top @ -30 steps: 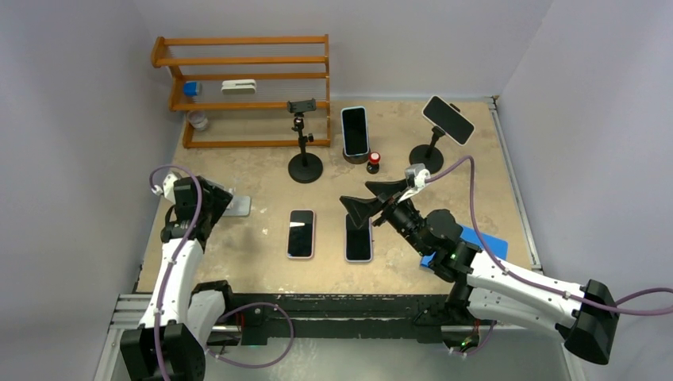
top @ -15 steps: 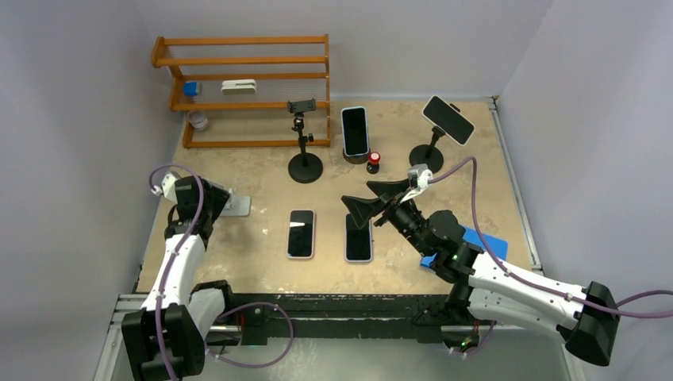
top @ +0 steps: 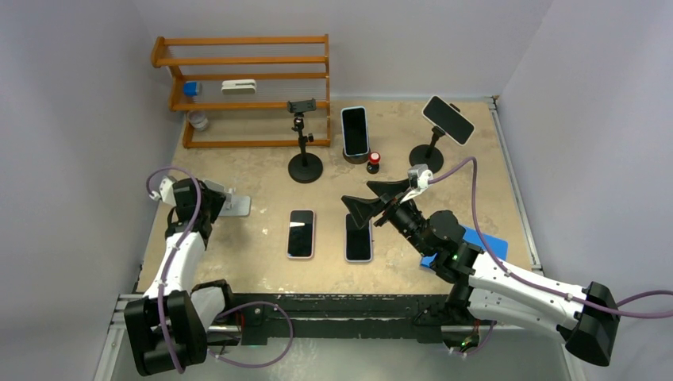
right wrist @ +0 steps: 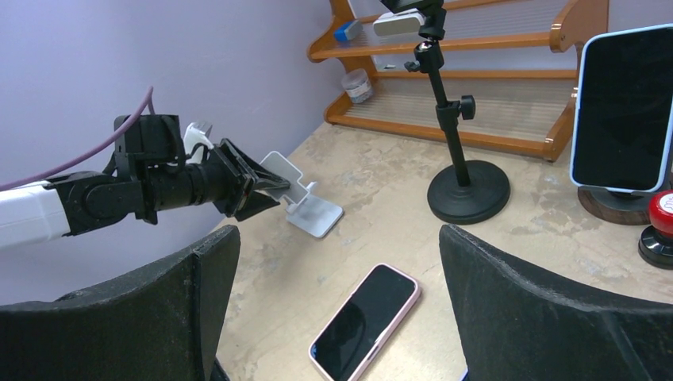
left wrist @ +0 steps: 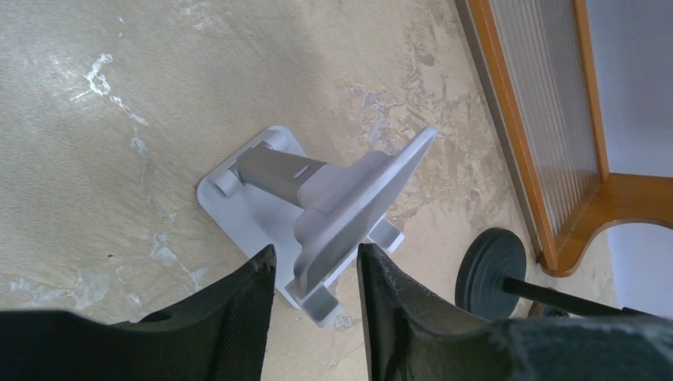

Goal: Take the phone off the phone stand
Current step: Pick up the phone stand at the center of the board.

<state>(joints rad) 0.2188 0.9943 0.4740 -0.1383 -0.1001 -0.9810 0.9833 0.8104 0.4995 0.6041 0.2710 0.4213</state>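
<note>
Two phones are sitting in stands at the counter's (top: 254,167) back. The blue-cased phone (top: 355,131), leaning on its wooden stand (top: 355,156), is likely rigid and slick, best pinched across its long edges. The right claw (top: 355,193) is gaping wide and empty, well short of it; the left claw (left wrist: 315,250) is loosely straddling a grey stand (left wrist: 254,206).

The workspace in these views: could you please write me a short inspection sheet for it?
Surface: mottled beige table.
Job's things: tilted phone in black stand; upright phone on wooden stand; left flat phone and right flat phone lying on the table; clamp stand and grey stand empty.
Clutter: red knob; blue pad under the right arm.
Grippers: left gripper open, straddling the grey stand's plate; right gripper open over the right flat phone.
Cables: purple cables loop along both arms.
Surroundings: wooden rack holding small items; pale walls.
</note>
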